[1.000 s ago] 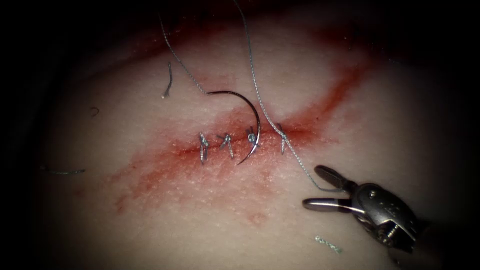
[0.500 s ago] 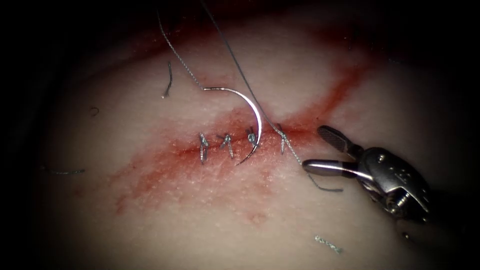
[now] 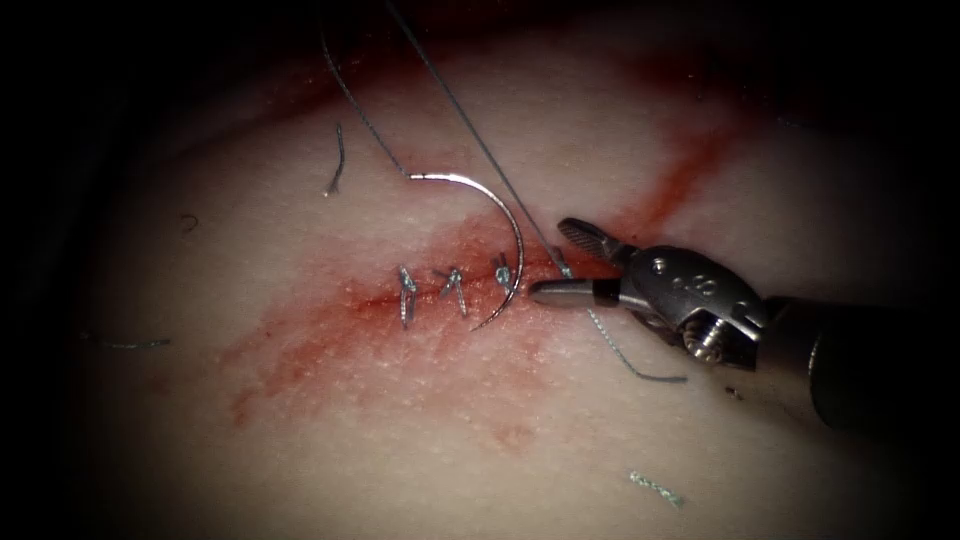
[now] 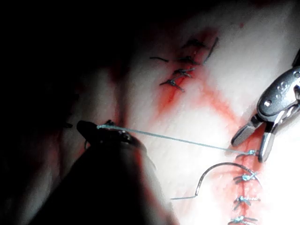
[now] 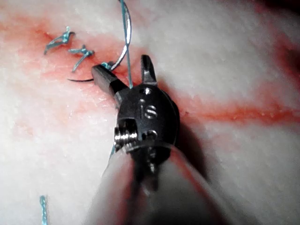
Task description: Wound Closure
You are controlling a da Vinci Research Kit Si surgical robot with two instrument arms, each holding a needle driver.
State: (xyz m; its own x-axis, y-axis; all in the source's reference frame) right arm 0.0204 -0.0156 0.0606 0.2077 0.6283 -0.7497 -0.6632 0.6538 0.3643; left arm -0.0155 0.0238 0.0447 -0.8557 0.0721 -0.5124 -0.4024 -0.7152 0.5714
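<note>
The curved needle (image 3: 505, 225) lies on the tissue (image 3: 420, 430) across the cut (image 3: 350, 305), held by neither tool; it also shows in the left wrist view (image 4: 220, 165). A taut thread (image 3: 470, 125) rises from the rightmost knot (image 3: 565, 268). My right tool (image 3: 557, 262) stands open with its jaws on either side of that thread just above the knot, as the right wrist view (image 5: 121, 65) confirms with the thread (image 5: 125, 42) between them. My left tool (image 4: 93, 130) is shut on the thread (image 4: 178, 139) and holds it stretched.
Three tied stitches (image 3: 455, 290) sit along the cut left of the knot. A loose thread tail (image 3: 640, 372) trails below the right tool. Cut ends of thread (image 3: 338, 160) (image 3: 655, 488) lie on the tissue. Red fluid (image 3: 690, 170) stains the surface.
My right tool has moved up and to the left, from the lower right to the rightmost knot, jaws staying open. The long thread strand has swung left and drawn straight.
</note>
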